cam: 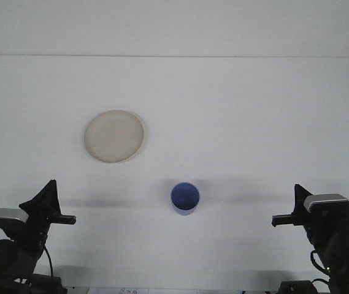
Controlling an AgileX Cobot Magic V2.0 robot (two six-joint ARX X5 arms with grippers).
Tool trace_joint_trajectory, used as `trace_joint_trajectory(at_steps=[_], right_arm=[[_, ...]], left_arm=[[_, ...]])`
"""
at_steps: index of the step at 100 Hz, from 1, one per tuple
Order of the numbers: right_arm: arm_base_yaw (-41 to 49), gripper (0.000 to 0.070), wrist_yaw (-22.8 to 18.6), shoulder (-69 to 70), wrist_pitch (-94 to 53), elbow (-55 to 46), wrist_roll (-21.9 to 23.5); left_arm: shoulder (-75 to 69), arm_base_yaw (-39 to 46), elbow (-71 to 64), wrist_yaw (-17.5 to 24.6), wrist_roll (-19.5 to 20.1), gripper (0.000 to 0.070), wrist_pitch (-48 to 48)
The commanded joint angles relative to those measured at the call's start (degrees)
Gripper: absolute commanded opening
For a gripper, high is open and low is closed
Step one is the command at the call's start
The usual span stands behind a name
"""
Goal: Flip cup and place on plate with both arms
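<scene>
Your small blue plastic cup (185,197) stands on the white bench (235,110) between the two hands, well apart from both: it lies to the inner side of the left hand (56,215) and to the inner side of the right hand (284,218), roughly level with them and a little farther out. From above you see a round blue top, but you cannot tell whether that is the open mouth or the closed base, so judge its orientation before committing to a flip. The round cream-coloured plate (114,136) sits farther out from the left hand and slightly toward the middle, clear of the cup and bare. Both hands sit low at the near edge, and you cannot tell whether either one is apart or together from this angle. The likely trouble from here: a light cup on a smooth surface may skid or topple if one hand nudges it off-centre, and a handover between two hands could drop it if the grips overlap poorly. The bench is plain matt white, meeting a pale wall at the far edge.
</scene>
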Motion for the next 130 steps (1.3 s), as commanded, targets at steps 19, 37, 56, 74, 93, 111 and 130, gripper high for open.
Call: trace_joint_trajectory(at_steps=[19,37,56,74,93,111,130], right_arm=[[0.0,0.0000,0.0,1.8,0.7,0.6,1.0],[0.0,0.0000,-0.2,2.7,0.8,0.6,1.0],[0.0,0.0000,-0.2,2.7,0.8,0.6,1.0],[0.0,0.0000,-0.2,2.7,0.8,0.6,1.0],[0.0,0.0000,-0.2,2.7,0.8,0.6,1.0],[0.0,0.0000,-0.2,2.7,0.8,0.6,1.0],[0.0,0.0000,-0.2,2.7,0.8,0.6,1.0]], left_arm=[[22.8,-0.1,26.9,1.2,-1.9,0.0012,-16.8],[37.2,-0.2,41.0,12.0,-1.2,0.0012,-25.0],[47.5,-0.3,44.8,21.4,0.9,0.0019,-25.5],[54.0,-0.5,44.8,23.0,0.8,0.0322,-28.2],[58.0,-3.9,44.8,26.5,0.3,0.0424,-27.6],[62.1,-13.5,44.9,26.6,-1.1,0.0424,-23.4],[68.8,-23.1,47.4,25.6,-1.5,0.0424,-22.1]])
